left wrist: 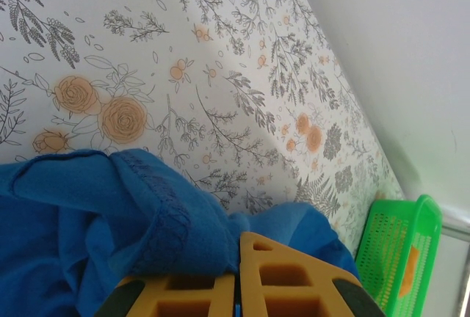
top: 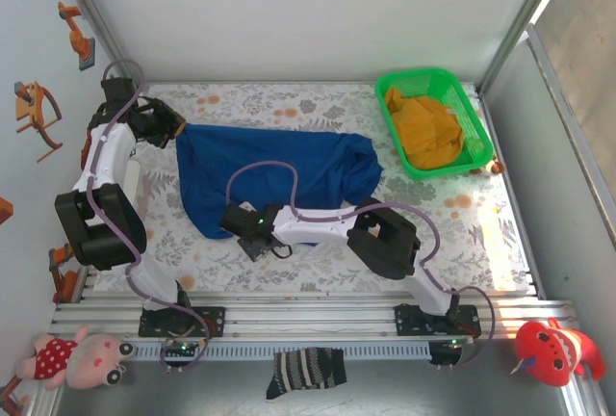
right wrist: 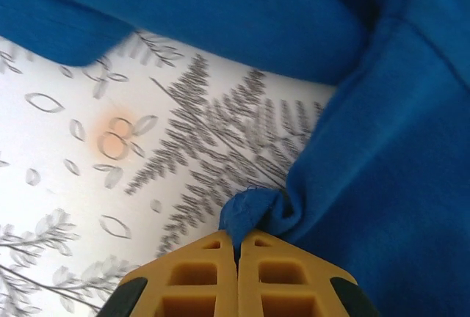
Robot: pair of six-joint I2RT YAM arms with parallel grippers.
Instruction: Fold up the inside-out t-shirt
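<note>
The royal-blue t-shirt (top: 274,170) lies bunched across the middle of the floral table. My left gripper (top: 179,127) is at its far left corner, shut on a stitched hem of the shirt (left wrist: 165,221), which drapes over the yellow fingers (left wrist: 286,277). My right gripper (top: 239,235) is at the shirt's near left corner, shut on a small pinched tip of blue cloth (right wrist: 253,210) between its yellow fingers (right wrist: 198,280). The rest of the shirt (right wrist: 382,170) spreads to the right in the right wrist view.
A green basket (top: 452,84) at the far right holds a mustard-yellow garment (top: 428,132); the basket (left wrist: 400,251) also shows in the left wrist view. A striped sock (top: 306,373) and soft toys (top: 553,349) lie off the table's near edge.
</note>
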